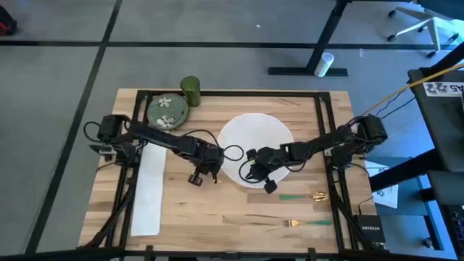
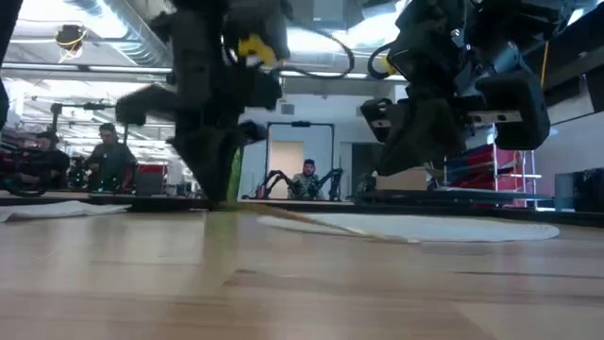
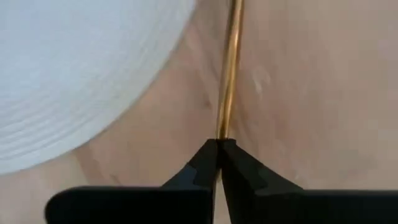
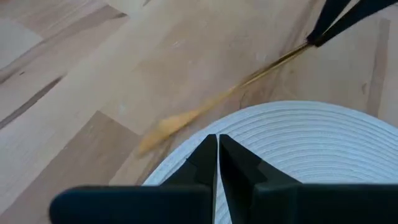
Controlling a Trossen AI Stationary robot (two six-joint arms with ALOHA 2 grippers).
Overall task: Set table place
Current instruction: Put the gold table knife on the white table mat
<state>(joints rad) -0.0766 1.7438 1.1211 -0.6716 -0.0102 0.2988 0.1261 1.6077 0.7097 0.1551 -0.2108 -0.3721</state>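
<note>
The left hand [image 3: 219,144] grips a gold utensil [image 3: 228,68] just beside the white plate [image 1: 255,140] at mid table [image 1: 217,217]. The right hand [image 4: 217,138], closed and empty, hovers over the plate's rim. The high view shows the green cup [image 1: 191,90], flowered dish [image 1: 167,111], napkin [image 1: 147,192] and two green-handled utensils [image 1: 303,196].

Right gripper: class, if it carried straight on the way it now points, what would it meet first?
Probably the white plate just ahead of the shut right gripper. Beyond its rim lies the gold utensil on the table; depth is unclear.
</note>
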